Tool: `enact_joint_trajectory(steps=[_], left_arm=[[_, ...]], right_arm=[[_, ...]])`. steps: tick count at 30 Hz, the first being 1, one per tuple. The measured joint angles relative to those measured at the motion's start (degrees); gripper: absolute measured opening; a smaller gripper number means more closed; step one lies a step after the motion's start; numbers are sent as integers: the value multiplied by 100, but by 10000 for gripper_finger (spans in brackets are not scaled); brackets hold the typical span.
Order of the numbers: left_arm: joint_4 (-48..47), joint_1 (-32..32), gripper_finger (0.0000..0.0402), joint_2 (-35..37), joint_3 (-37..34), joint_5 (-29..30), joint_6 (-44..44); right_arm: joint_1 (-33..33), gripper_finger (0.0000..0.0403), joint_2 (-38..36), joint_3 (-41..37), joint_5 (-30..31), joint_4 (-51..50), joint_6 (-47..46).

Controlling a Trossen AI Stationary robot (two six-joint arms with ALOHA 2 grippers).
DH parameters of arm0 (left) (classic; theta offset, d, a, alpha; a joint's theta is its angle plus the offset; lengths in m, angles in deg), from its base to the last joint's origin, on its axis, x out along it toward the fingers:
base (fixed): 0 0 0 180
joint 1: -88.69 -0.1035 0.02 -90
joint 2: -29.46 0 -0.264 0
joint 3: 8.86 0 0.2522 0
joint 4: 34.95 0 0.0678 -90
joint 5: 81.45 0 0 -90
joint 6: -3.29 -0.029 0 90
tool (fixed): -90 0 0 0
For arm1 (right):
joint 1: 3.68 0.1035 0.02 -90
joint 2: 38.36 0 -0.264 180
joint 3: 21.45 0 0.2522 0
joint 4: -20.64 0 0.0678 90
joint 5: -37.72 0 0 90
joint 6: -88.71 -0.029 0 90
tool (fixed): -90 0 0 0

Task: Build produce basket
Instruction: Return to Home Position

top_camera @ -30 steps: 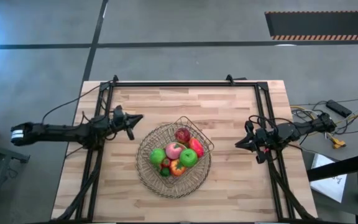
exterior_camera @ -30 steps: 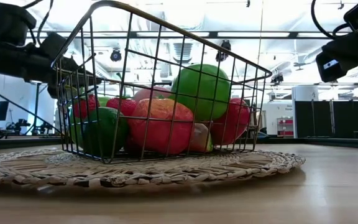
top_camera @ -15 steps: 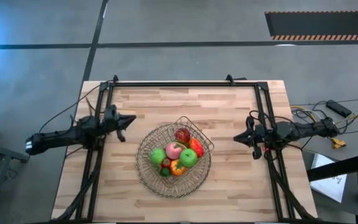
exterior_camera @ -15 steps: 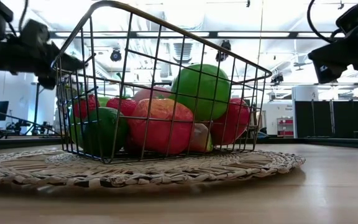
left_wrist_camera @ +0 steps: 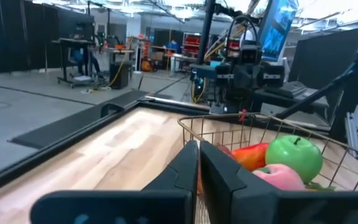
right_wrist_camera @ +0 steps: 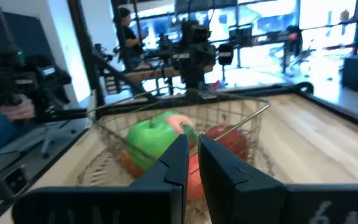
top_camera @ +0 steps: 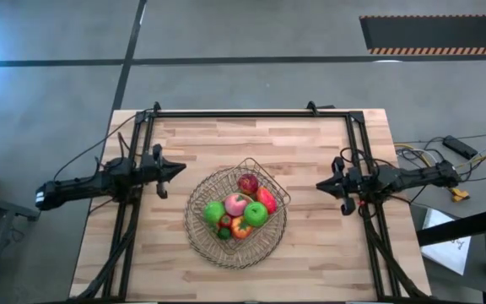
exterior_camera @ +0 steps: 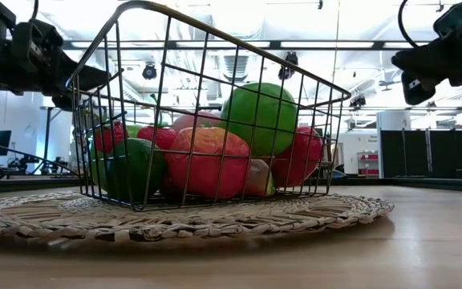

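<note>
**Produce basket with both arms drawn back.** One wire basket (top_camera: pixel 268 179) stands on one round woven mat (top_camera: pixel 201 245) at the middle of the table (top_camera: pixel 310 143).

The high view allows a count of the contents:
- a green apple (top_camera: pixel 214 211) on the side toward the left arm
- a second green apple (top_camera: pixel 256 214) on the side toward the right arm
- one pink peach (top_camera: pixel 236 203) between the two apples
- one red apple (top_camera: pixel 248 183) at the far corner
- one orange-red bell pepper (top_camera: pixel 241 226) at the near side
- one long red piece of produce along the rim
- small pieces (top_camera: pixel 224 223) among these, too small to count

The left gripper (top_camera: pixel 180 167) and the right gripper (top_camera: pixel 319 187) flank the basket. Each is well apart from it, off the mat, and points toward it. Both wrist views show their own two fingers pressed together and holding nothing.

Only the low view shows the basket's floor resting on the mat, with one green apple topping the heap just below the rim. Both wrist views show a person (right_wrist_camera: pixel 124 28) in the room beyond the basket.
</note>
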Motion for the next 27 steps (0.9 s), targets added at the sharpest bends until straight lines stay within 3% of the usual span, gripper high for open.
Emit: enact_joint_trajectory(steps=[9,13,20,23,27], left_arm=[[-50,0,0,27,-4,-25,-113],[-51,0,0,19,-7,-26,-139],[-66,0,0,26,-9,-39,-123],[-71,0,0,-26,-9,-42,-113],[-71,0,0,-94,-9,-39,-72]], right_arm=[[-397,27,11,-56,100,163,24],[-818,27,12,-58,-536,71,70],[-1725,27,23,-60,-1053,129,85],[-1836,27,23,-60,-1628,217,105],[-1834,27,25,-60,-1751,230,194]])
